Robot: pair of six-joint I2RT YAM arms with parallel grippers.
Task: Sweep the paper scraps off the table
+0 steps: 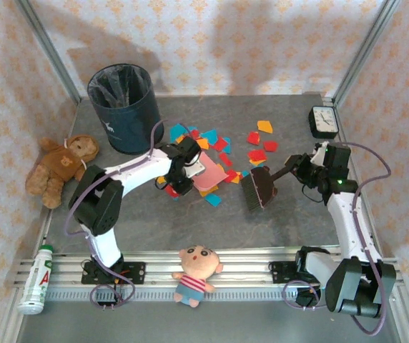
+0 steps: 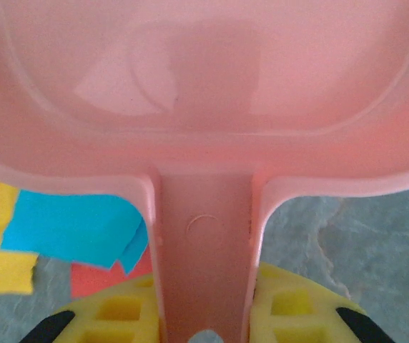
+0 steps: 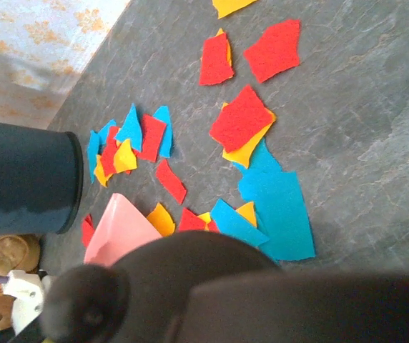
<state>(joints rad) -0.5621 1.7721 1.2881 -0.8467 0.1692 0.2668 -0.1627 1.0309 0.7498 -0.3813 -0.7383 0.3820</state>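
— Pink plastic runs between the yellow fingers (image 2: 119,314) of the left gripper (image 2: 204,329). Is that the dustpan (image 2: 212,100)?

— Yes. The jaws are clamped on its handle, and the pan spreads out just ahead of them. That wrist view also shows paper scraps (image 2: 69,229) up close. Blue, yellow and red pieces lie on the table (image 2: 362,236) by the pan's rim, left of the jaws.

— And from above?

— From above, the pan opens toward the right arm. Scraps lie around it, and more are scattered between the two grippers and beyond them. A dark bin (image 1: 122,107) stands past the left jaws.

— What about the right gripper (image 1: 295,168)?

— It grips the handle of a dark brush (image 1: 258,187). The head sits ahead of the jaws, facing the pan but apart from it. I cannot tell whether the bristles touch the table. In the right wrist view the brush's dark bulk sits nearest. Ahead of it are red, blue, orange and yellow scraps on grey stone, a corner of the pan and the bin.
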